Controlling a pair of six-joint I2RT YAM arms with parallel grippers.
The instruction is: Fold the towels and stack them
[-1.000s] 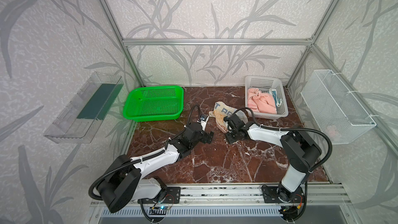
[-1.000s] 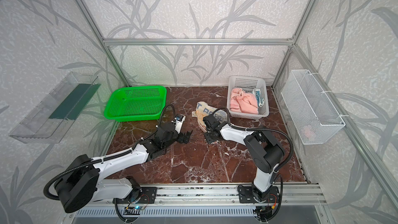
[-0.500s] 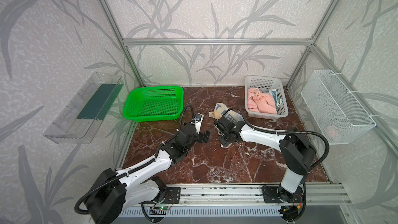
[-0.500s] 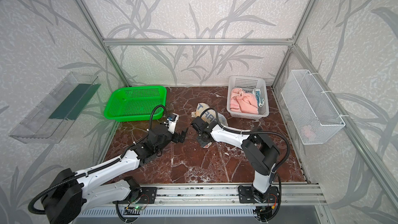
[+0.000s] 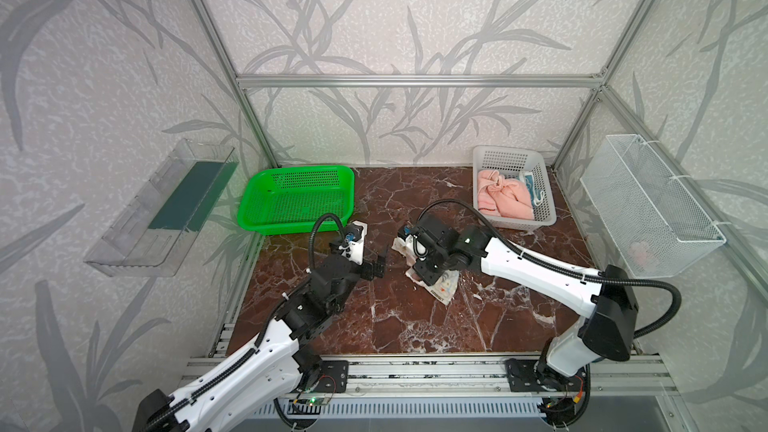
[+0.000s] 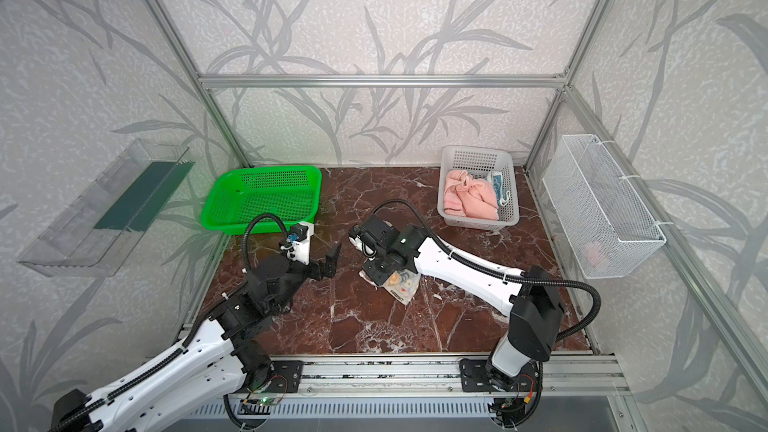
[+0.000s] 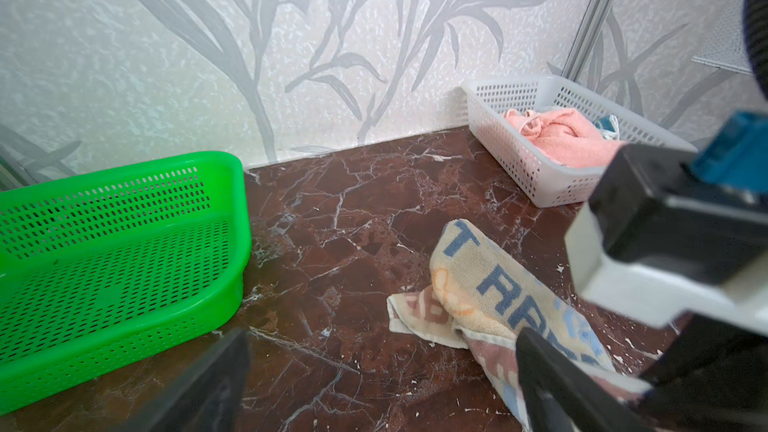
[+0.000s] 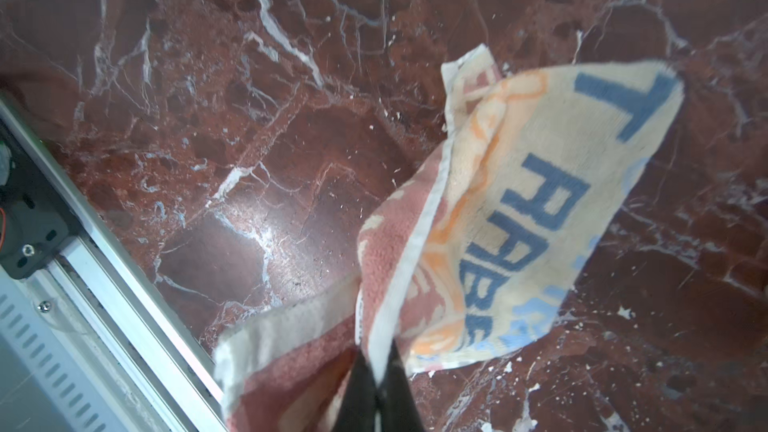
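Observation:
The cream towel (image 5: 444,288) with blue letters hangs crumpled over the middle of the marble table (image 5: 415,326), its lower end on the surface. My right gripper (image 8: 376,371) points down and is shut on its white hem; in both top views that gripper (image 6: 374,278) sits above the cloth (image 6: 401,286). To the left of it my left gripper (image 5: 380,263) stands open and empty, and its wrist view has the towel (image 7: 490,284) just past one finger (image 7: 548,380). The pink towel (image 5: 503,199) and the teal towel (image 5: 532,189) lie bunched in the white basket (image 5: 513,224).
A green basket (image 5: 295,197) stands at the back left, close beside my left arm. A wire basket (image 5: 648,209) hangs on the right wall and a clear shelf (image 5: 162,205) on the left wall. The metal rail (image 5: 415,371) runs along the front edge.
My right gripper has shut on the cream towel and pulled it from the back of the table toward the middle front. My left gripper has drawn back slightly to the left, still open.

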